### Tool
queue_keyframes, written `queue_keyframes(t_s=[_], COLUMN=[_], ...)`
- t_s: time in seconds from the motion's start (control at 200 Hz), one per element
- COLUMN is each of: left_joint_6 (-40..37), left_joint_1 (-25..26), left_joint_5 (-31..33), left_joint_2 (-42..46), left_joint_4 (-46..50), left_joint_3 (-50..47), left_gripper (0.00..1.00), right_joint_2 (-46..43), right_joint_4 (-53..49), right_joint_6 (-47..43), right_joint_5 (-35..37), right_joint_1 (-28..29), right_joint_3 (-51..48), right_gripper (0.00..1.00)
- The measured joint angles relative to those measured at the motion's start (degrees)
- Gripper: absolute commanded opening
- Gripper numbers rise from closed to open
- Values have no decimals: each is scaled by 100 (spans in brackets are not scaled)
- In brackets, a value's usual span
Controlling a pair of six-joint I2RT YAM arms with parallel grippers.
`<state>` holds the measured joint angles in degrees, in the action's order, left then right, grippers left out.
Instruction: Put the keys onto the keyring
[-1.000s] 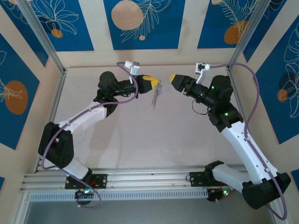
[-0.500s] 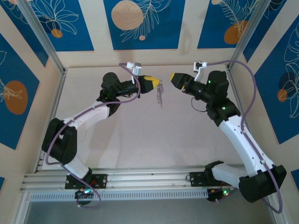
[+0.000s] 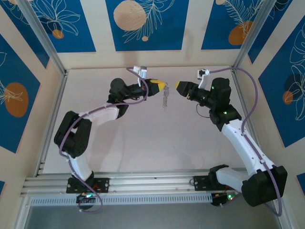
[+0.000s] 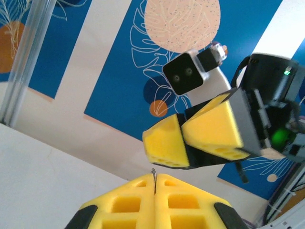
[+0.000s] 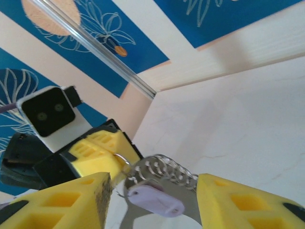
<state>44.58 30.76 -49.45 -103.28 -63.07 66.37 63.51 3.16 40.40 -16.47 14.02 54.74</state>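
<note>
Pale tabletop [image 3: 143, 138] beneath dangling keyring [image 3: 165, 99]

The key [image 5: 155, 200] has a lilac head, the keyring [image 5: 164, 169] a silver chain. The left gripper [image 3: 163, 86] and right gripper [image 3: 177, 86] have yellow jaws.

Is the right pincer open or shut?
Open. The right pincer has its fingers apart in the wrist view, with the purple key in the gap.
</note>
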Motion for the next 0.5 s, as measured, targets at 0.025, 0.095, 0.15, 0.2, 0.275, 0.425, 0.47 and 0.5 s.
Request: queue_keyframes(t_s=[0.025,0.095,0.15,0.2,0.275,0.425,0.47,0.5], left_joint_6=[68,227,339,424,555,750,774,791], left_joint_1=[0,0,0,0,0,2,7,11], left_joint_5=[0,-4,-11,-17,-26,-50,-63,-66], left_joint_2=[-59,-164,-214,-236,-258,-310,-317,-326], left_joint_4=[-87,-286,-435,-560,-765,-981,-1019,-1043], left_joint_3=[0,0,0,0,4,120,162,186], left_gripper=[0,0,0,0,0,0,0,0], right_joint_2=[4,4,4,4,9,79,138,190], right_joint_4=[184,645,988,1272,1655,2282,2448,2562], right_joint_6=[2,2,0,2,7,68,111,149], right_joint_5=[-83,-319,-527,-695,-927,-1198,-1257,-1292], right_joint_1=[-57,-170,-219,-249,-282,-291,-291,-291], right_joint_3=[-140,-481,-686,-822,-922,-944,-944,-944], right_gripper=[47,46,45,45,44,40,40,40])
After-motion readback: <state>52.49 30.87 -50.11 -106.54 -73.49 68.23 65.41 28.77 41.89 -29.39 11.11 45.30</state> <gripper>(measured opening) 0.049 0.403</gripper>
